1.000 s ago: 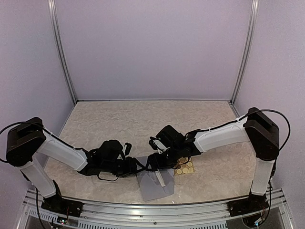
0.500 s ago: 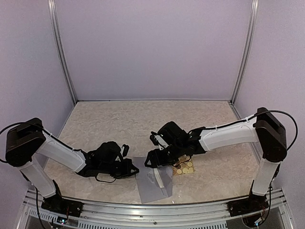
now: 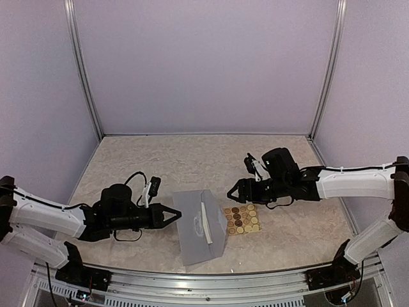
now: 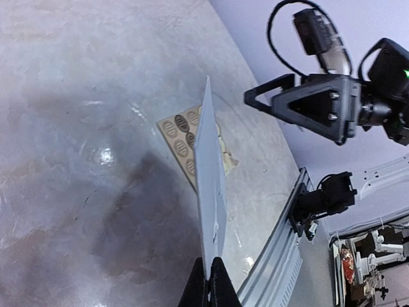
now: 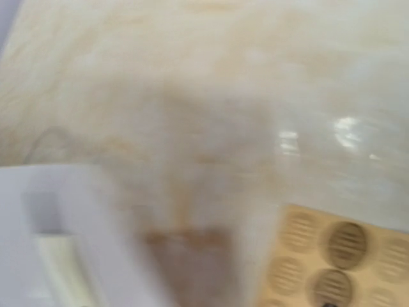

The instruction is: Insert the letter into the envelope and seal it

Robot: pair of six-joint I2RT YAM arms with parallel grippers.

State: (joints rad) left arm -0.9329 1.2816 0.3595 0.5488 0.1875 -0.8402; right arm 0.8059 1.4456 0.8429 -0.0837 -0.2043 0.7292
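Pinching an edge of the flat grey-lavender paper envelope, the left gripper is clamped. The right gripper gapes empty over the marbled table, near the square tan sticker sheet.

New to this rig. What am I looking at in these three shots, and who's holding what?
Two robot arms bolted at the near edge of a table, each ending in a two-finger pincer. The wide picture looks down from above and behind; the other two come from wrist cameras, the right one blurred. Above the table hangs a grey-lavender envelope and, to its right on the tabletop, lies a tan sheet of round stickers. The left pincer is shut on the envelope's left edge; the right pincer hangs open, holding nothing.
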